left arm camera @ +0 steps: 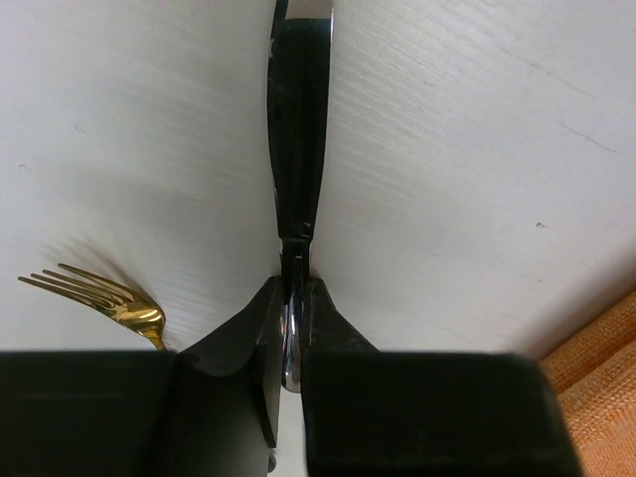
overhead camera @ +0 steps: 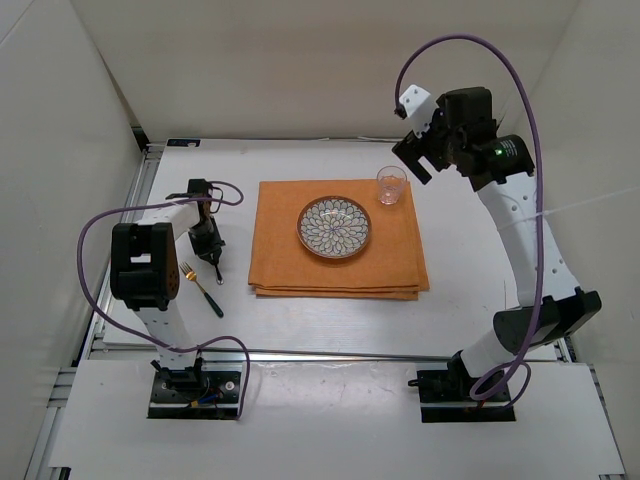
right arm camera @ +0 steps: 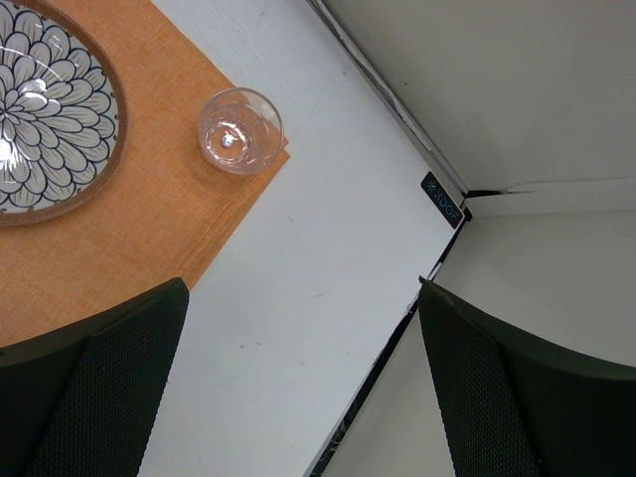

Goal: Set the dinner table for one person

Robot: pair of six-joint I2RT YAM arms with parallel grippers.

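while the table (overhead camera: 300, 325) lies flat, white and faintly grained under everything, with plain white walls around it, a fork (overhead camera: 203, 291) rests on its bare left part. its curved tines are shiny gold, its thin handle is dark, and it lies on a slant, well left of the mat.

just right of the tines the left gripper (left arm camera: 290, 298) points down, its two black wedge-shaped fingers (left arm camera: 333, 328) clamped flat against a slim utensil (left arm camera: 298, 129). silver metal shows where the fingers pinch it. a long, glossy black handle runs on from there, with a pale silvery bit at its far end. what kind of utensil it is i cannot tell, nor whether it touches the table.

at the middle of the table lies the mat (overhead camera: 290, 250), a rectangle of coarse orange woven cloth with layered edges along its near side. a round plate (overhead camera: 335, 227) sits on it, glazed white with a dark petal pattern and a brownish rim. a small clear glass (overhead camera: 391, 185) stands upright at the mat's far right corner, apart from the plate.

over the table's far right part the right gripper (overhead camera: 425, 150) hangs high, its matte, finely dimpled black fingers (right arm camera: 99, 388) spread wide with nothing between them.
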